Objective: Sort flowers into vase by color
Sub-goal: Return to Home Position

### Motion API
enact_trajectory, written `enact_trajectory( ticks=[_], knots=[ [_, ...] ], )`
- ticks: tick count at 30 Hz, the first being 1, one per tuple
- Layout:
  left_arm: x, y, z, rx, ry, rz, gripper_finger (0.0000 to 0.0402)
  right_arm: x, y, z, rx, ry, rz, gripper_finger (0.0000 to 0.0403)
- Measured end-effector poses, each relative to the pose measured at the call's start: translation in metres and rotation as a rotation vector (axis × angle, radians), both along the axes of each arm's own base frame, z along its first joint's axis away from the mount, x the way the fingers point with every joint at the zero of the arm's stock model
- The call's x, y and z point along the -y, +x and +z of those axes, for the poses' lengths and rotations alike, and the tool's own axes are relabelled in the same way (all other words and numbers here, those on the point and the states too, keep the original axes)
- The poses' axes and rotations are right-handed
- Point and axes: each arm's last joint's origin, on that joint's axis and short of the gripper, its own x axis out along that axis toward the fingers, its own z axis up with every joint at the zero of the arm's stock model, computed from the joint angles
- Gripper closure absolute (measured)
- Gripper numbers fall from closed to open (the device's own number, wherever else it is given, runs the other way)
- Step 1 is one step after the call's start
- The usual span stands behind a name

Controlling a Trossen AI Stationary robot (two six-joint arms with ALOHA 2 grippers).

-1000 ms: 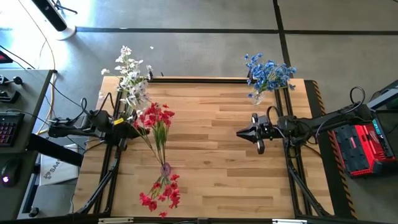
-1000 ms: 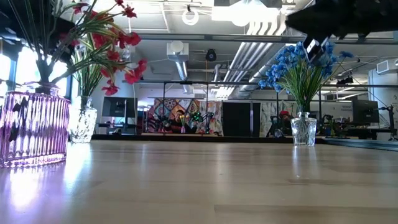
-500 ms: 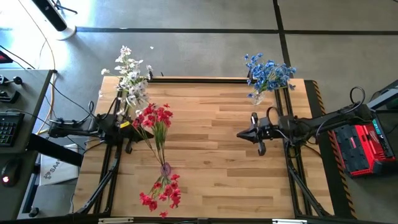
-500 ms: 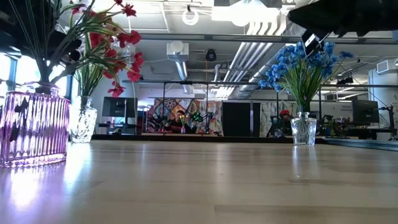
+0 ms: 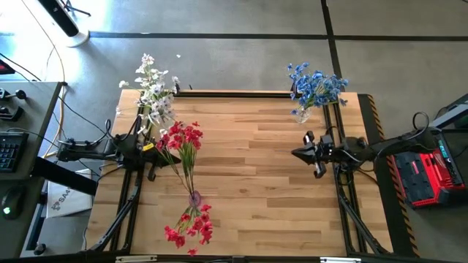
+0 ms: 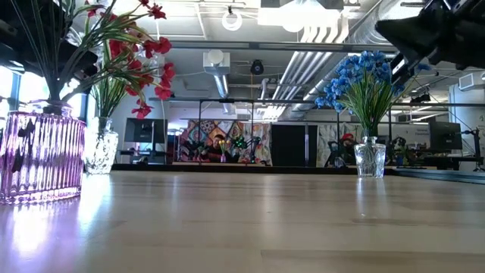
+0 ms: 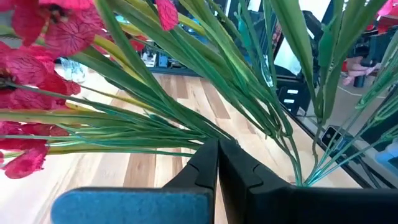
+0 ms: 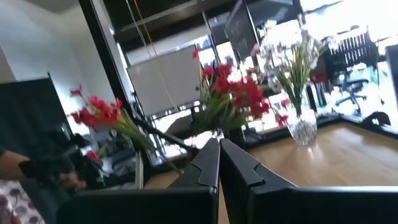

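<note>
Three bunches are seen from above on the table (image 5: pixel 248 175). White flowers (image 5: pixel 153 91) are set at the far left corner and blue flowers (image 5: pixel 316 86) at the far right corner. Red flowers (image 5: pixel 183 139) are set in a purple vase (image 5: pixel 194 197) near the front edge, left of centre. That vase is shown only as a small spot from above. In the low view it is revealed as ribbed glass, with a clear vase (image 6: pixel 101 148) under the white bunch and a second clear vase (image 6: pixel 370 157) under the blue one.

The red flowers are carried on long thin green stems that fan out from the vase neck. Small red blossoms are clustered at the ends, and some sprigs hang out toward the front edge.

The left gripper (image 5: pixel 153 148) is held over the table's left side, just beside the red blossoms. In its wrist view the fingers (image 7: pixel 202 168) are pressed together on nothing, with green stems close ahead; contact cannot be told. The right gripper (image 5: pixel 295 153) is held over the right side, nearer the front than the blue flowers and apart from every bunch. Its fingers (image 8: pixel 205 165) are likewise closed and empty.

A wide stretch of bare wood lies between the two grippers.
</note>
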Motion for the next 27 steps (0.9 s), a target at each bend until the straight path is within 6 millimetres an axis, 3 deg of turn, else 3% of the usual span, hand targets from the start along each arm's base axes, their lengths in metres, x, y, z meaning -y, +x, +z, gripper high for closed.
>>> enact_trajectory(
  ticks=[7, 27],
  knots=[
    [-0.001, -0.001, -0.005, -0.049, 0.011, 0.027, 0.0401, 0.001, -0.008, 0.004, 0.015, -0.015, -0.015, 0.0403],
    [-0.001, 0.003, -0.003, 0.047, 0.041, 0.035, 0.0401, 0.007, -0.023, -0.016, -0.155, 0.022, -0.117, 0.0403]
  ],
)
